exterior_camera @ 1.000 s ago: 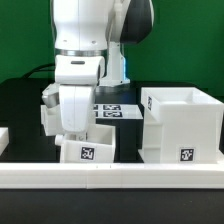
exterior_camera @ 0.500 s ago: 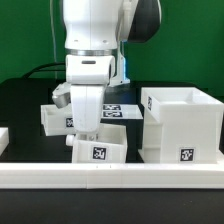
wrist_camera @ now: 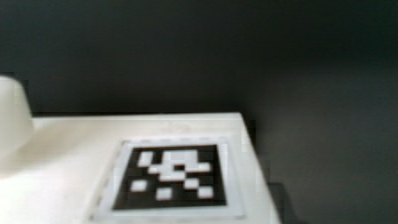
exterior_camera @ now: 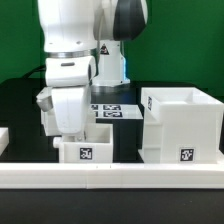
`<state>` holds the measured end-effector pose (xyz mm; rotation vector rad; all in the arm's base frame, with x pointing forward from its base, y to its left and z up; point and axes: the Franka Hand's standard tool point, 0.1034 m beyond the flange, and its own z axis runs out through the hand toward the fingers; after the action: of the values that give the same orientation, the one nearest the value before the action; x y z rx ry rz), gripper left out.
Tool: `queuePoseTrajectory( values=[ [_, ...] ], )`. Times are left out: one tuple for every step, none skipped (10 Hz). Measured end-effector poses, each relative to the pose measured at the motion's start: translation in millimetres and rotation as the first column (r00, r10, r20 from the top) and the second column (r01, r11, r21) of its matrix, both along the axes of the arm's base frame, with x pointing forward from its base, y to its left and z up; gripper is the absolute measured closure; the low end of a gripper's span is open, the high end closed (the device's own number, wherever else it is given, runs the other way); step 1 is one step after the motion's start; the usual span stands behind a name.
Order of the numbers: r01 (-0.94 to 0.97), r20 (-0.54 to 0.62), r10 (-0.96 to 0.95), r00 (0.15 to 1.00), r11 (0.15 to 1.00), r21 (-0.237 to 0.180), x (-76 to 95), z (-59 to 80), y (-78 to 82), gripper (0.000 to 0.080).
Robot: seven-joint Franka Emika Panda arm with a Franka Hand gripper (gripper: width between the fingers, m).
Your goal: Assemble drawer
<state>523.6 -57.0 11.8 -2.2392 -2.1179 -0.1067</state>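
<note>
A small white tray point(exterior_camera: 85, 150) with a black-and-white tag on its front stands level just behind the long white rail point(exterior_camera: 110, 176). My gripper point(exterior_camera: 73, 136) reaches down onto the tray's left wall. Its fingertips are hidden behind the front wall, and it holds the tray. The large open case point(exterior_camera: 182, 122) stands at the exterior view's right, about a hand's width from the tray. The wrist view shows a blurred tag point(wrist_camera: 173, 176) on a white tray surface point(wrist_camera: 89, 135) over the dark table. No fingers show there. The second small tray is hidden behind the arm.
The marker board point(exterior_camera: 112, 110) lies on the black table behind the tray, between the arm and the case. A small white piece point(exterior_camera: 3, 138) shows at the exterior view's left edge. The robot's base stands at the back.
The arm swung toward the exterior view's right with the tray tilted, then back to the left. The tray moved with it and now sits level by the rail.
</note>
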Motion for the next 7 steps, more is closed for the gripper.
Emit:
queuePoseTrajectory(
  values=[
    [-0.021, 0.000, 0.021, 1.000, 1.000, 0.001, 2.3, -0.6, 5.4, 0.0758],
    [-0.040, 0.000, 0.040, 0.999, 0.999, 0.003, 3.9, -3.7, 10.4, 0.0758],
    [-0.053, 0.000, 0.053, 0.999, 0.999, 0.001, 4.1, -5.1, 11.9, 0.0758],
    [-0.049, -0.001, 0.049, 0.999, 0.999, 0.000, 3.8, -5.3, 10.5, 0.0758],
    [-0.048, -0.002, 0.048, 0.999, 0.999, 0.001, 3.4, -5.9, 10.5, 0.0758],
    [-0.048, -0.002, 0.048, 0.999, 0.999, 0.001, 3.3, -6.0, 10.4, 0.0758],
    [-0.044, -0.003, 0.044, 0.999, 0.999, -0.001, 5.2, -5.2, 13.2, 0.0758]
  ],
)
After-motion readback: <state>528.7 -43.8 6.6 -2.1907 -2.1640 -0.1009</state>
